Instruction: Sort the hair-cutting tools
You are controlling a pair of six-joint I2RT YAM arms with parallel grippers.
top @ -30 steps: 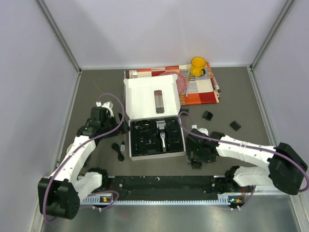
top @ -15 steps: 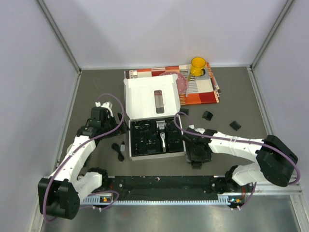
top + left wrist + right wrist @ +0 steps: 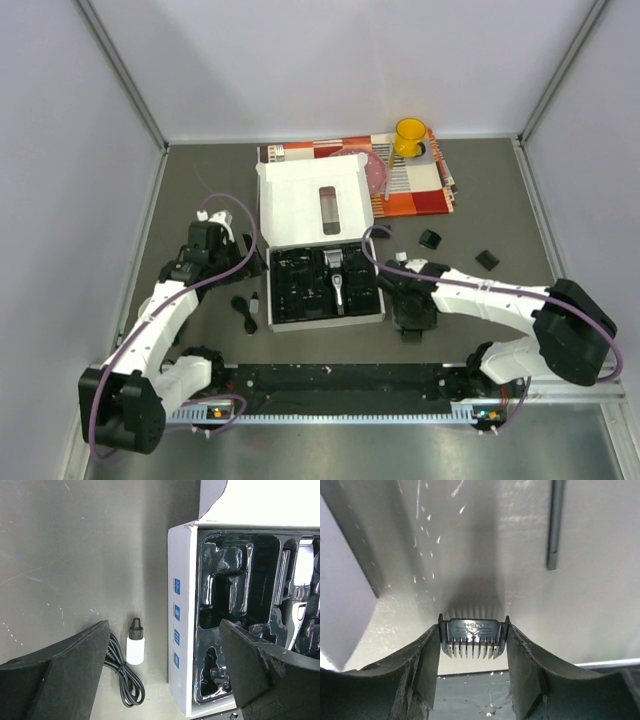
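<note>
- Found right gripper (image 3: 474, 630) clamped on a black guard comb (image 3: 474, 639), with fingers (image 3: 422, 665) pressed against both its ends.
- Saw that comb low over the grey surface (image 3: 470, 555), teeth toward the camera; could not tell whether resting on it or lifted off.
- Placed this grip just right of the white box (image 3: 300, 200) in the top view, near the front right corner.
- Noted a thin dark stick (image 3: 555, 525) flat on the surface beyond the comb, off to the right and apart from it.
- Found left gripper (image 3: 164, 625) spread wide, holding nothing, near the left side of the box.
- Spotted a small white bottle (image 3: 135, 647) with a black cap just beside the box's left wall, next to the coiled black cord (image 3: 124, 677).
- Saw the black-and-silver clipper (image 3: 339, 285) lying in the middle slot of the black moulded tray (image 3: 225, 600) inside the box, lid open toward the back.
- Spotted a second comb (image 3: 430, 239) and a third comb (image 3: 487, 260) loose on the surface, right of the box, apart from each other.
- Logged a yellow cup (image 3: 410, 137) on a striped mat (image 3: 425, 185) at the back, well apart from both grippers.
</note>
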